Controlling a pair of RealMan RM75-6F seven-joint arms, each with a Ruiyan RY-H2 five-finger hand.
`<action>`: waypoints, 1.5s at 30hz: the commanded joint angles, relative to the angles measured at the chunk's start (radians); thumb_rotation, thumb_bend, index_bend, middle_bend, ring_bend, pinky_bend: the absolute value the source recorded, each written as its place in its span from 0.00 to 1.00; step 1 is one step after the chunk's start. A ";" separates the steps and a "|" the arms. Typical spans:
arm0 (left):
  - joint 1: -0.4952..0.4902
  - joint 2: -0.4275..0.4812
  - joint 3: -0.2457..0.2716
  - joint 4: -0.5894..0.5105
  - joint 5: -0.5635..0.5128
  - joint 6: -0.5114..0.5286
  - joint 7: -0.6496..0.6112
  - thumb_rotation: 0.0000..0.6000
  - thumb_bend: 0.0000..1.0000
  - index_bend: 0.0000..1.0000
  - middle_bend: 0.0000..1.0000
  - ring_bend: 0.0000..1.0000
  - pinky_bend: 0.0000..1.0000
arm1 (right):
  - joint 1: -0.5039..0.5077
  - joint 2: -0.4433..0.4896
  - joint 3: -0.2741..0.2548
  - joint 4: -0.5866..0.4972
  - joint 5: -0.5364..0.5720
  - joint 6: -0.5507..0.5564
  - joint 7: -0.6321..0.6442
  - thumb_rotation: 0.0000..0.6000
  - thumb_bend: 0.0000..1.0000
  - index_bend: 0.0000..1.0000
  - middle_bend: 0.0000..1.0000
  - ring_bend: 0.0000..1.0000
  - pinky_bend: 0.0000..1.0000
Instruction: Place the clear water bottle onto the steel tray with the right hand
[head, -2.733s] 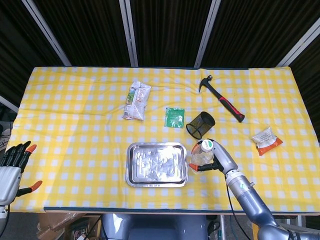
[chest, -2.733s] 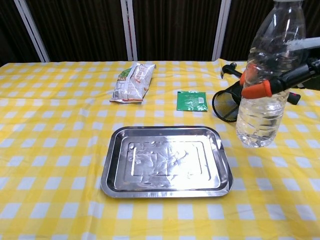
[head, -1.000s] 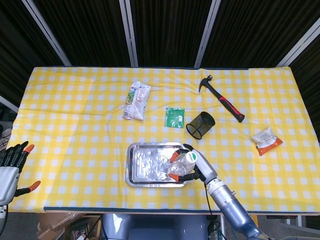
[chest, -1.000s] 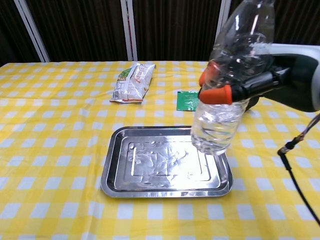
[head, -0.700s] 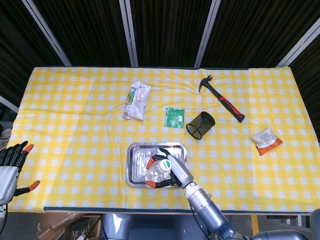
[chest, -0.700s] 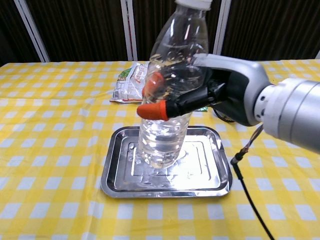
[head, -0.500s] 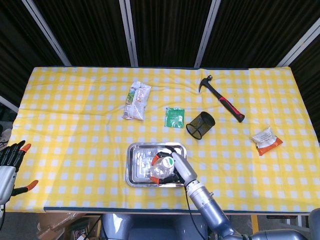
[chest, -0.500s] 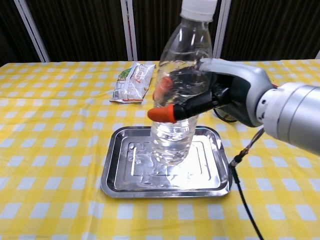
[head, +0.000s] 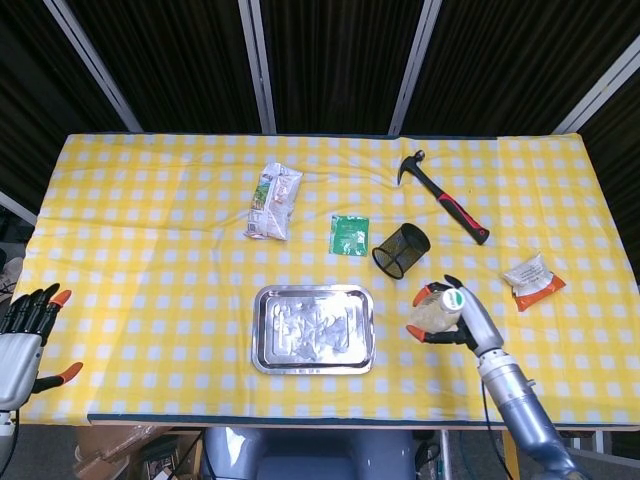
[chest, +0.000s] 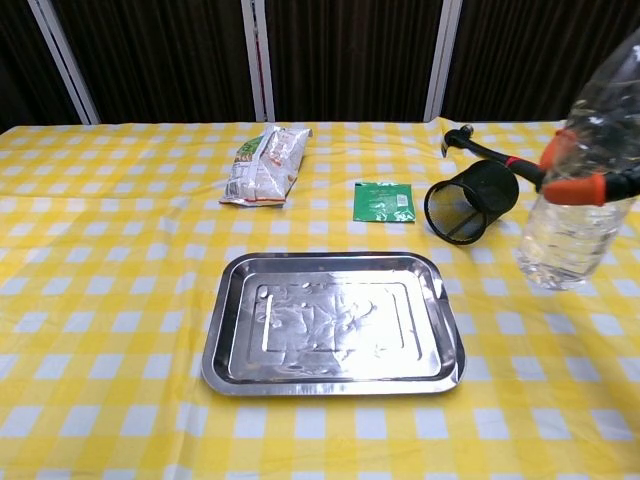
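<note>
Even, bright overhead light; shadows under things are faint. The tray (chest: 330, 375) throws back mottled white glare. Both views are sharp, though the bottle (chest: 580, 200) in the chest view is cut by the frame edge.

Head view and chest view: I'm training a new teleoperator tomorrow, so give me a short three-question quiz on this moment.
1. True or false: the clear water bottle stands on the steel tray.
2. Which hand holds the bottle? A) left hand B) right hand C) neither
3. Fill in: the black mesh cup lies on its ____.

Key
1. False. The bottle is in the air to the right of the tray, and nothing lies on the tray.
2. B. The right hand grips it; the left hand holds nothing, its fingers apart, at the table's left edge.
3. side
</note>
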 joint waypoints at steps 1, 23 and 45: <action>-0.001 -0.002 0.001 -0.002 0.001 -0.002 0.004 1.00 0.17 0.06 0.00 0.00 0.00 | -0.049 0.071 -0.011 0.042 -0.090 -0.037 0.130 0.99 1.00 1.00 0.95 0.58 0.01; -0.006 0.011 -0.002 0.008 -0.004 -0.010 -0.035 1.00 0.17 0.06 0.00 0.00 0.00 | 0.177 -0.302 0.038 -0.075 0.040 -0.090 -0.188 0.99 1.00 1.00 0.95 0.56 0.01; -0.007 0.000 0.003 0.000 -0.001 -0.015 -0.003 1.00 0.17 0.06 0.00 0.00 0.00 | -0.051 0.069 -0.026 0.015 -0.061 -0.015 0.058 0.99 1.00 1.00 0.95 0.56 0.01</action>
